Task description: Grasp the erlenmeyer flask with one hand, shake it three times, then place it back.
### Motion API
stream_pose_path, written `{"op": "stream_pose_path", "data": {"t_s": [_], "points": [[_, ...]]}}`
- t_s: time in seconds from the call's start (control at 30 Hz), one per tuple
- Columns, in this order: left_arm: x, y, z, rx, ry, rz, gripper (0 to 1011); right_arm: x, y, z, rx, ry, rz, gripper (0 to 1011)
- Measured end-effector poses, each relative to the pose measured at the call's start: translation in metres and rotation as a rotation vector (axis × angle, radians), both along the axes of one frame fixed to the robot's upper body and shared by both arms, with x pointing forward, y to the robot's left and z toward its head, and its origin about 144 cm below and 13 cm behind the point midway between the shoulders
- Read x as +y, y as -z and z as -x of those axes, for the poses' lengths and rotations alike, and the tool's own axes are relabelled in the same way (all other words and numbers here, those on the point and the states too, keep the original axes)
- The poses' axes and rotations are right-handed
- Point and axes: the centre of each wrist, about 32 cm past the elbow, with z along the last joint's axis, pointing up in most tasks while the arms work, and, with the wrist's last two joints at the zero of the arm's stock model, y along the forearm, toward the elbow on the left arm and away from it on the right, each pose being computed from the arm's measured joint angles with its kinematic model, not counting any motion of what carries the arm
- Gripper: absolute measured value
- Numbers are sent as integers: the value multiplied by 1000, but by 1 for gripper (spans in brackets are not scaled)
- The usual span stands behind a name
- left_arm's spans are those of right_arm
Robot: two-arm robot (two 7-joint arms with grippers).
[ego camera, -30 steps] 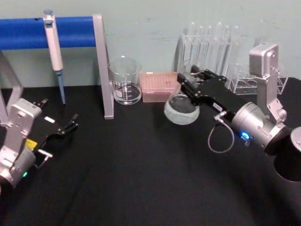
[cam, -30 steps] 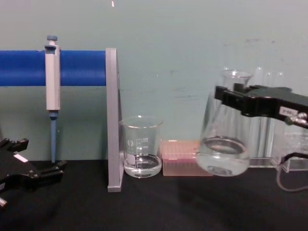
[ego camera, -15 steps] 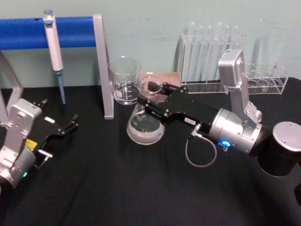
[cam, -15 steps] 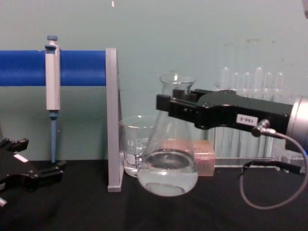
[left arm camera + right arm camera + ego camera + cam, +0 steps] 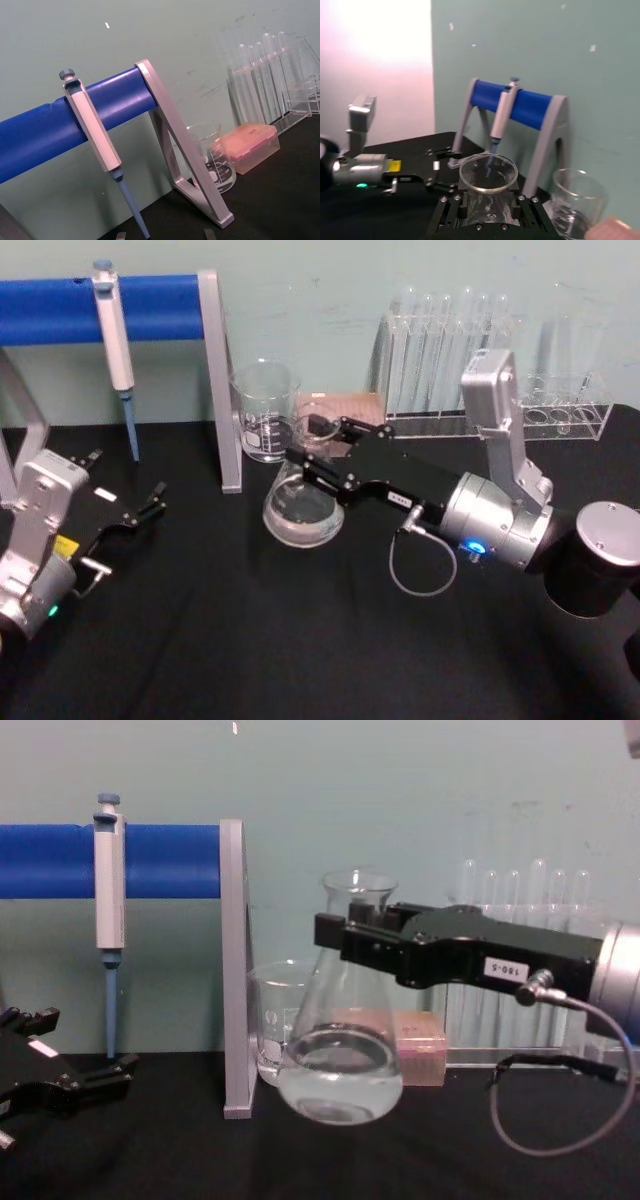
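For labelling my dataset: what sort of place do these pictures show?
Probably a laboratory bench: a pipette hangs on a blue stand, test tubes stand by the wall, and the right gripper holds an erlenmeyer flask with liquid.

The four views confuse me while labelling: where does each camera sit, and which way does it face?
Head: high, looking down at the table; both arms, right gripper holding the flask.
Chest: low, looking across; right gripper from right, left gripper lower left.
Left wrist: faces stand and beaker.
Right wrist: looks over its gripper and flask toward left gripper.
All share the beaker.
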Motion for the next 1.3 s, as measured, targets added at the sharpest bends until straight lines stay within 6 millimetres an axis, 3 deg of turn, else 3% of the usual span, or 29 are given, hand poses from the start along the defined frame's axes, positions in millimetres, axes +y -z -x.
{"op": "stream_pose_path", "data": {"t_s": [0.3,0.8,1.03,1.3], "points": [[0,0,0,0,0,0,1001,-15,1,6,-18,174,-28,451],[0,0,0,0,0,0,1001,-65,-4,25,-22,554,-38,451],[0,0,0,0,0,0,1001,-74,-4,31,-17,647,-38,451],[0,0,0,0,0,0,1001,-68,-5,29,-13,616,-38,451]]}}
